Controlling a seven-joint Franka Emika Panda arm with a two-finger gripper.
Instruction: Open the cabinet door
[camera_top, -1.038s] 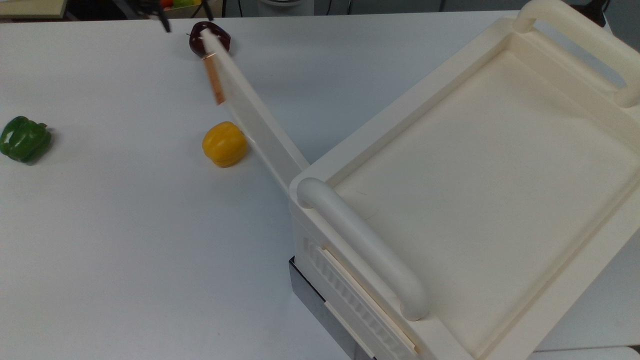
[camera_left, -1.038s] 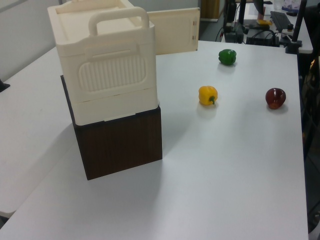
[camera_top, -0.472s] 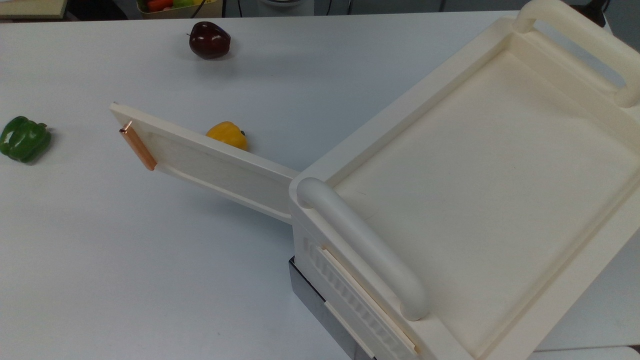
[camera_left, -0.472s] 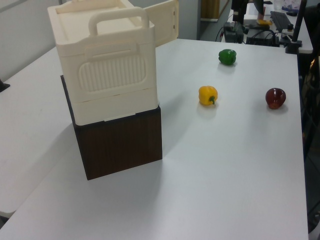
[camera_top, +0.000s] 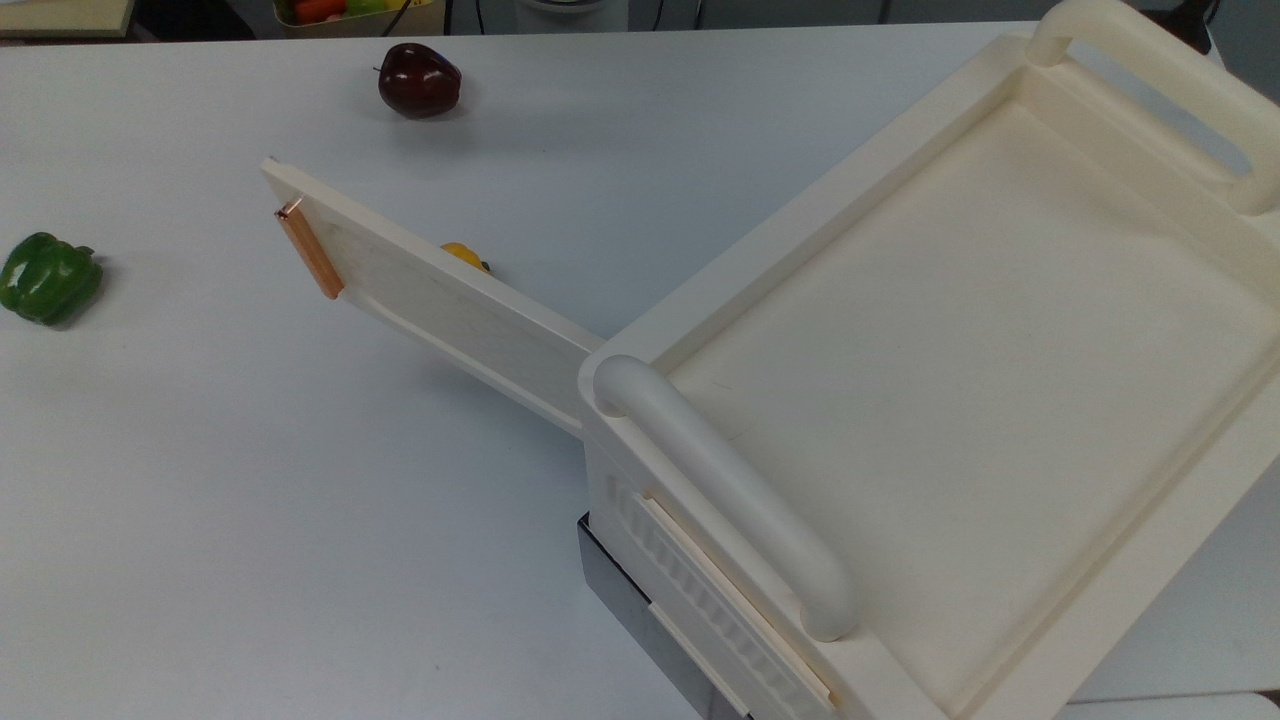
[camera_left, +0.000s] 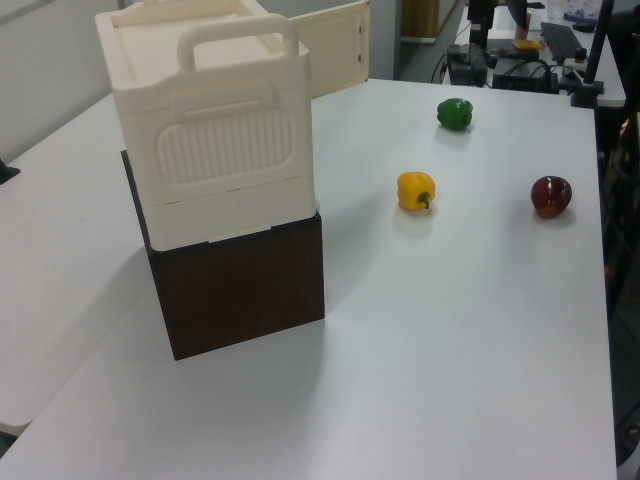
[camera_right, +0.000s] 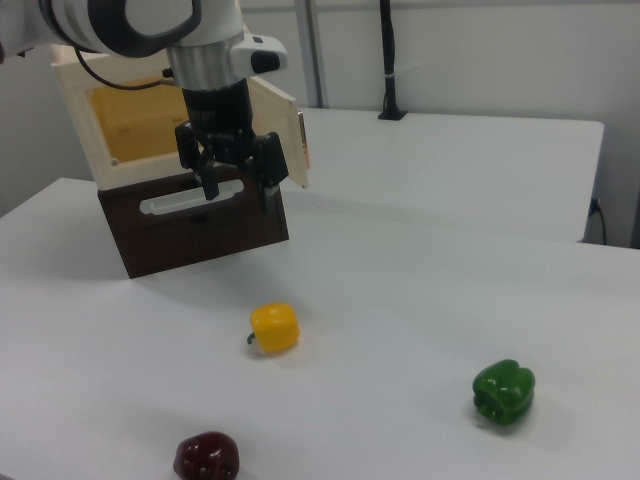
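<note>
As I read it, door (camera_top: 440, 300): swung out, copper handle (camera_top: 309, 248) at free edge
gripper (camera_right: 237, 188): fingers apart, empty, hanging near the door in the right view

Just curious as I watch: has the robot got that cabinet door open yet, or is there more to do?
Looks done: the cabinet door stands swung well out from the cabinet. The gripper hangs open, holding nothing, in front of the cabinet. Little seems left beyond pulling away.
</note>
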